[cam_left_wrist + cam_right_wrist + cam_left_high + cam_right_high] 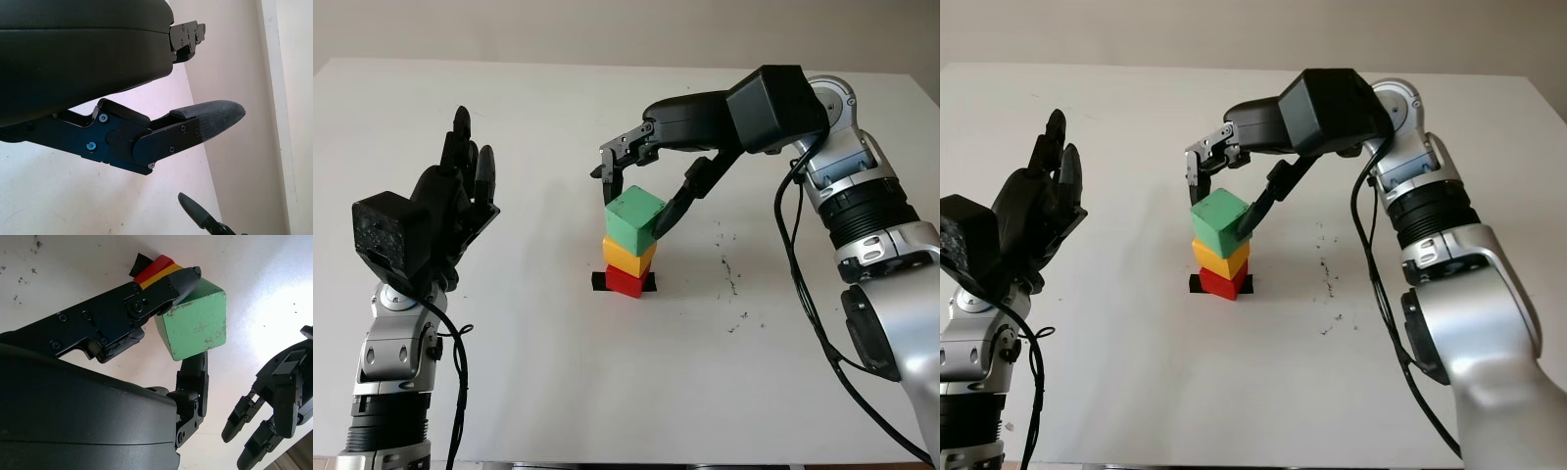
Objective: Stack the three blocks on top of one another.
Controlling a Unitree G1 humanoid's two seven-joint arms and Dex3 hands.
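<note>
The left hand was held raised and open at the near left, well apart from the stack, presumably to be kept clear. On black tape a red block carried a yellow block and a slightly tilted green block. The right hand, reached in from the far right, was seen grasping the green block, probably to steady it.

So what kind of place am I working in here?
Probably a lab test bench: a bare white table against a plain wall, a black tape mark under stacked toy blocks.
</note>
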